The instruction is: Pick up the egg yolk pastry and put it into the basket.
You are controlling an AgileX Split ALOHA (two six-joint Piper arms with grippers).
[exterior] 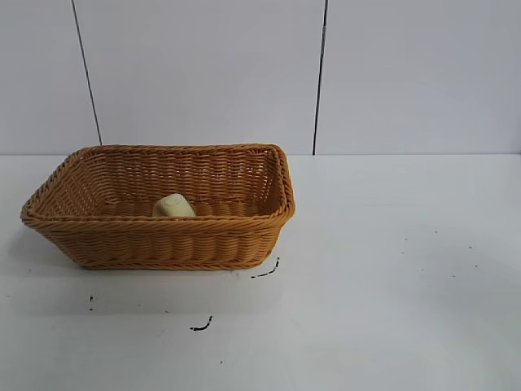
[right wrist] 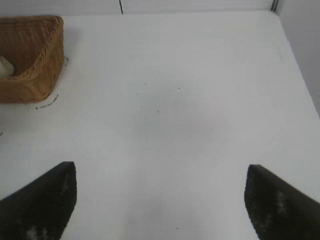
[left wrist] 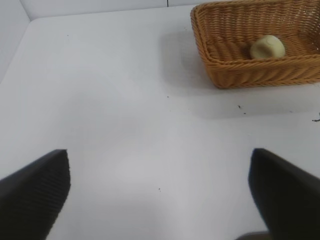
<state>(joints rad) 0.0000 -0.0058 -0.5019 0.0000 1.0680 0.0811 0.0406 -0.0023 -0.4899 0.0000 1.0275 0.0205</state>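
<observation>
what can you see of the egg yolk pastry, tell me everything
The egg yolk pastry is a small pale yellow-cream dome, smooth and matte, with a faint crease on top. It sits upright on the floor of the woven orange-brown basket, near the front wall and about midway along it, its lower part hidden by the rim. Neither hand touches it; only the basket does.

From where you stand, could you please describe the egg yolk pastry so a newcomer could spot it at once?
Find the white table, then the orange-brown wicker basket on its left half. Inside, on the basket floor near the front wall, sits the egg yolk pastry. It is the only thing in the basket: a small, smooth, pale yellow-cream dome against the ribbed weave.
</observation>
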